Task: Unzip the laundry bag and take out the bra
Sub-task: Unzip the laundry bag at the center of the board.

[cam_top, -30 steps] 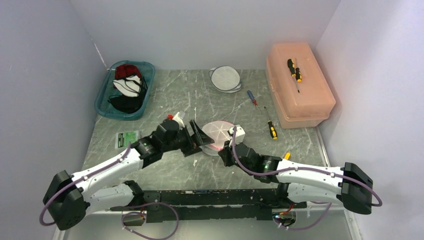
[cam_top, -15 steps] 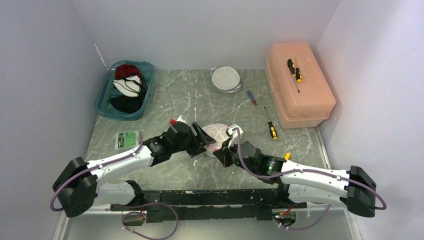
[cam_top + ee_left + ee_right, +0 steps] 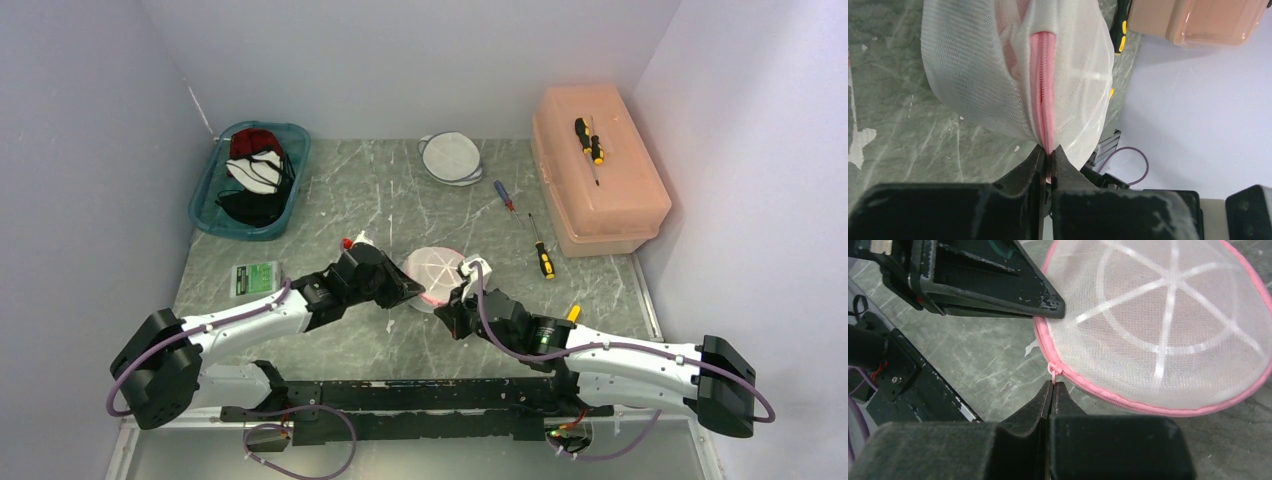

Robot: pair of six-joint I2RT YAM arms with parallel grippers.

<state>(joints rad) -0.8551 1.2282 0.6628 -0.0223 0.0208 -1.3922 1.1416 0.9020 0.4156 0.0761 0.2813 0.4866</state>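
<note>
Pink zipper (image 3: 1044, 90) on the mesh laundry bag (image 3: 968, 75): we're pinching it with the left end effector (image 3: 1048, 159). We're keeping the right end effector (image 3: 1052, 386) pressed together, tips at the zipper pull (image 3: 1053, 370).

laundry bag (image 3: 973, 85): fine white mesh cloth, semi-sheer, with smooth ribbon bands sewn across it; zipper (image 3: 1044, 100) tape is pink woven cloth, matt. fingers (image 3: 993, 295): black hard plastic, matt, edges scuffed and flecked pale. table (image 3: 370, 190): grey-green marbled top, smooth, low sheen, white veining; box (image 3: 598, 165): translucent salmon plastic, smooth, slightly glossy.
</note>
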